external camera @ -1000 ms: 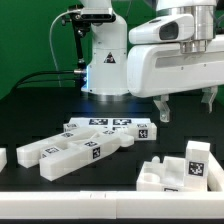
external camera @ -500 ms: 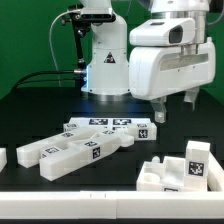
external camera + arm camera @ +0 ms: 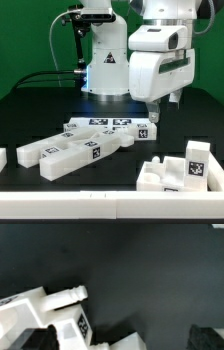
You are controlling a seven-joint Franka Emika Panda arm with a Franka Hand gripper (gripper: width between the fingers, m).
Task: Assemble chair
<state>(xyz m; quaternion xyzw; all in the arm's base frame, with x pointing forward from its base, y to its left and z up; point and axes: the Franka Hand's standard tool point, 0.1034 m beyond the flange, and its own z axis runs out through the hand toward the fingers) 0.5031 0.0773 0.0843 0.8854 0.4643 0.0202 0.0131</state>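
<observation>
- Green backdrop [image 3: 30, 40] across the rear: wide at ext. view's left, a sliver at upper right. Plain, flat colour.
- Black tabletop [image 3: 30, 125] spans full width, matte w/ slight gloss. The wrist view shows the same dark surface [image 3: 150, 269].
- Pale strip [image 3: 60, 212] along the near edge, bottom of ext. view. Table lip or floor, can't tell.
- Light even, soft, no hard shadows.
</observation>
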